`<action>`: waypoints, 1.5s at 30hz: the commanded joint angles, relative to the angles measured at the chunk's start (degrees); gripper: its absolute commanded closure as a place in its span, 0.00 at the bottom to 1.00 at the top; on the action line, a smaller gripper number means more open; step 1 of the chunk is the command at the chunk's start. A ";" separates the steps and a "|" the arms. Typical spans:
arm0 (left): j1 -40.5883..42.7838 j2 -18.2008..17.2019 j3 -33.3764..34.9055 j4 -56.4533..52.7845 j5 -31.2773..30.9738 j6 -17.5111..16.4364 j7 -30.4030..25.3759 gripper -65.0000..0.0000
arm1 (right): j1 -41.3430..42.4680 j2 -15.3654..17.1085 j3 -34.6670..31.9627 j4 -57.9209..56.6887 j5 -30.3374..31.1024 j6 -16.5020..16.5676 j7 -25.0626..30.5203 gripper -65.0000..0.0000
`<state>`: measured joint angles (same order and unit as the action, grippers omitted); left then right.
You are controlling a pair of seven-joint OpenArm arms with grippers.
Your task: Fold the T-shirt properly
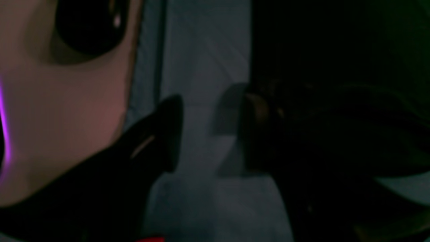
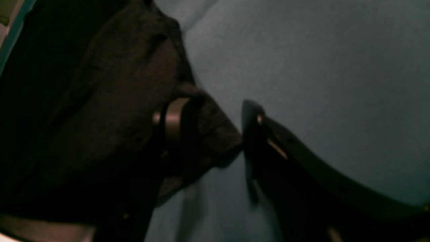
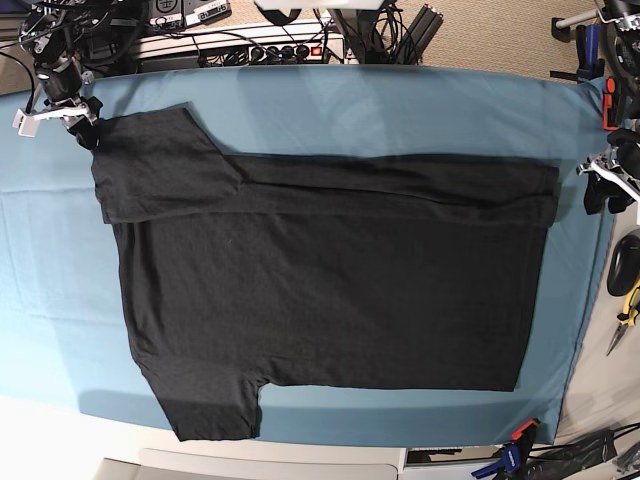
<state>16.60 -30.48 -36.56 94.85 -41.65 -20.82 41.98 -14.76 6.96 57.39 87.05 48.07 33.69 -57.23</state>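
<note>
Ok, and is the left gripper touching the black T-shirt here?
Apart. The base view shows it: a strip of teal cloth lies between the left gripper's fingertips and the nearest edge of the T-shirt.

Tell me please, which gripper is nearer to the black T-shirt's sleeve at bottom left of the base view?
Right. The right gripper is above that sleeve in the base view, at the same side; the left gripper is across the shirt.

T-shirt (image 3: 330, 290) on the cloth (image 3: 330, 110), between the two pincers (image 3: 88, 138) (image 3: 606, 192)
</note>
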 commanded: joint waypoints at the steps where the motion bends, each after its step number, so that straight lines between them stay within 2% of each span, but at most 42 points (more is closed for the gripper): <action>1: -0.24 -1.27 -0.48 0.87 -0.83 -0.26 -1.31 0.54 | 0.00 0.96 0.31 0.96 1.25 0.46 0.57 0.62; 4: -0.24 -1.27 -0.48 0.87 -0.83 -0.24 -1.31 0.54 | 0.02 0.94 0.31 0.96 1.22 0.46 0.57 0.65; 8: -0.26 -1.27 -0.48 0.87 -0.83 -1.46 -1.33 0.54 | 0.02 0.96 0.31 0.96 1.14 0.48 0.55 1.00; 14: -0.26 -1.27 -0.48 0.87 -0.87 -1.70 -1.31 0.54 | 0.22 0.96 0.31 0.96 2.36 0.94 0.57 1.00; 17: -0.24 -1.27 -0.48 0.87 -1.01 -1.70 -1.29 0.54 | 0.39 0.96 0.17 1.03 7.67 5.66 -1.38 1.00; 18: -0.26 -1.29 -0.48 0.87 -0.96 -1.68 -1.29 0.54 | 0.50 0.96 -0.11 1.03 8.98 6.31 -2.03 1.00; 27: -0.24 -1.29 -0.48 0.87 -0.33 -1.68 -1.51 0.54 | 6.47 0.79 -6.73 1.03 9.27 6.31 -2.34 1.00; 38: -0.24 -1.27 -0.48 0.87 0.07 -1.68 -1.51 0.54 | 18.16 -2.10 -21.42 1.03 -1.33 6.31 0.81 1.00; 45: -0.24 -1.27 -0.48 0.87 0.15 -1.66 -1.49 0.54 | 23.04 -3.32 -25.66 1.01 -9.40 6.31 4.44 1.00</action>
<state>16.60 -30.48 -36.56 94.85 -41.01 -22.46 41.95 7.16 2.98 31.70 87.09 37.45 39.09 -54.52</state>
